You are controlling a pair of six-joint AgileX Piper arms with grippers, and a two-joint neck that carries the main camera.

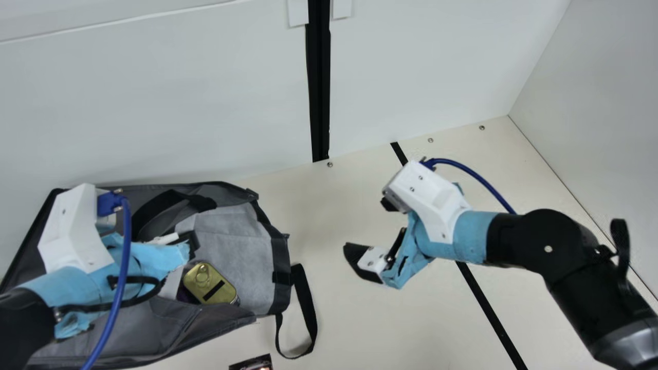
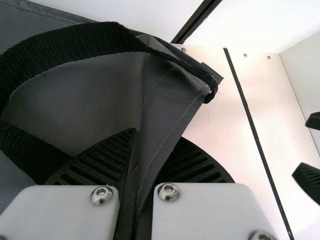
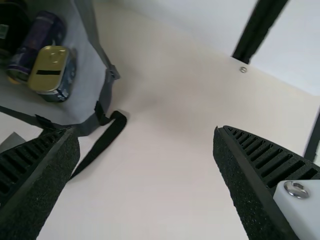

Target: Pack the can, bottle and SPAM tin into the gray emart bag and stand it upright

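Gray emart bag, packed, apparently lying down; standing-up stage in hand

Item: bag, left of the frame, on the tabletop, mouth toward centre.

Contents: SPAM tin, lower left of the frame, inside the mouth; purple can beside it, upper left of the right wrist view; dark item, probably the bottle, at that view's upper left corner.

Left gripper: fingers clenched on a fold of the bag's gray fabric, which runs up between them, black handle alongside.

Right gripper: right of the frame's centre, fingers parted, nothing held, well apart from bag and contents.

Next move, as judged: left grip kept; right fingers brought to the near edge or the loose strap, then both raising the mouth.

Caution: tin near the mouth, liable to slide out if the base lifts first.
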